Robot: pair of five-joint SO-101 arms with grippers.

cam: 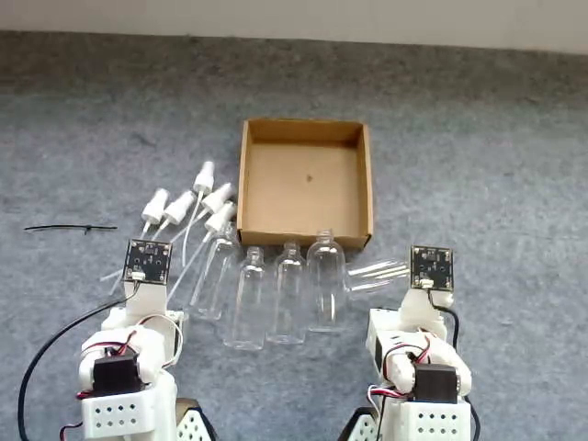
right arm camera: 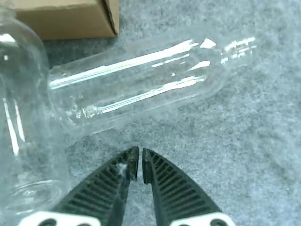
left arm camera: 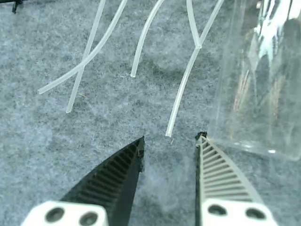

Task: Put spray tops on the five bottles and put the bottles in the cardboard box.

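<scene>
With the left jaws open over the dip tubes (left arm camera: 183, 89) and the right jaws closed empty by a bottle (right arm camera: 141, 80), the five bottles (cam: 288, 294) lie uncapped on the surface (cam: 478, 138) before the empty cardboard box (cam: 303, 184), spray tops (cam: 193, 207) alongside, so capping seems unstarted: first grasp a top.

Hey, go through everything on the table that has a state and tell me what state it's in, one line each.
Cardboard box: open, empty.
Bottles: all five uncapped, lying on the table outside the box.
Spray tops: all five loose on the table, none fitted.
Left gripper: jaws open, holding nothing.
Right gripper: jaws all but shut, holding nothing.
</scene>
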